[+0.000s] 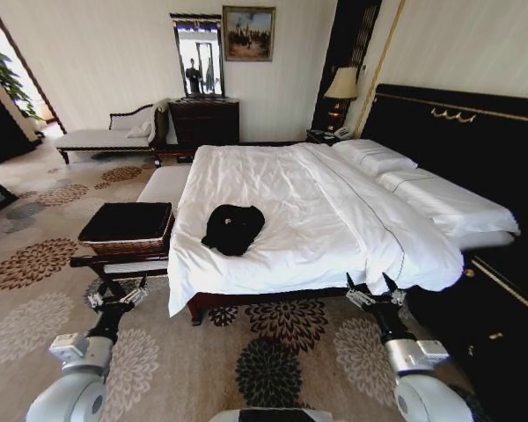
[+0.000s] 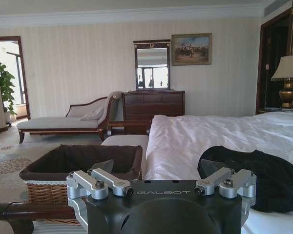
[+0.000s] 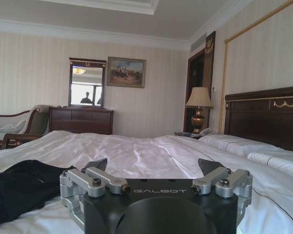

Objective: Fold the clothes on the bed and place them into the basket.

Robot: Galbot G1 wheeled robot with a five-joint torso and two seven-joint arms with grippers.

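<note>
the black t-shirt lies crumpled at centre frame on the bed, the basket just left of it. left gripper and right gripper hover wide open, holding nothing. folding hasn't begun; next comes reaching in to flatten it.

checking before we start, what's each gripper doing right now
left gripper: open, holding nothing, low by the basket.
right gripper: open, holding nothing, at the bed's near side.
</note>
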